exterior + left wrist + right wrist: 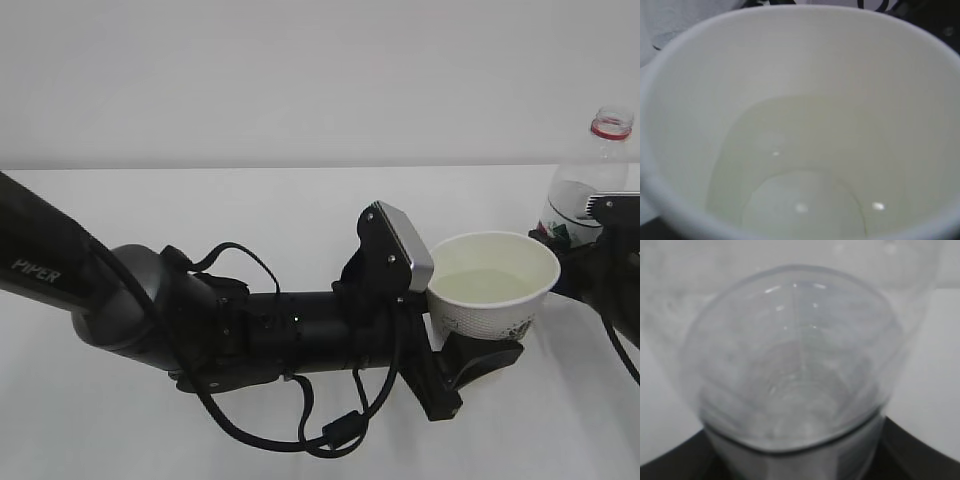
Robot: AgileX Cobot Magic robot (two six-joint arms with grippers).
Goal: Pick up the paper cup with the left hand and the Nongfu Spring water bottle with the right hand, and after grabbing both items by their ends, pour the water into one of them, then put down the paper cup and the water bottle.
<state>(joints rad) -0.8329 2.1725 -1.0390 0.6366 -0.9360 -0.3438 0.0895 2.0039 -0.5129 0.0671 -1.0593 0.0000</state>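
Observation:
The white paper cup (482,322) is held upright above the table, my left gripper (478,346) shut on its lower part. Water (492,286) lies in the bottom of it. The left wrist view looks straight into the cup (695,95), where the clear water (795,170) shows; the jaws are hidden there. At the right edge the clear Nongfu Spring water bottle (578,205) stands nearly upright with its red neck ring (611,128) on top, and my right gripper (603,245) is shut on its lower half. The right wrist view is filled by the blurred bottle (790,355).
The white table (250,220) stretches behind and left of both arms, below a plain white wall. My thick left arm marked PIPER (60,270) with its looping cable (300,430) crosses the foreground from the left.

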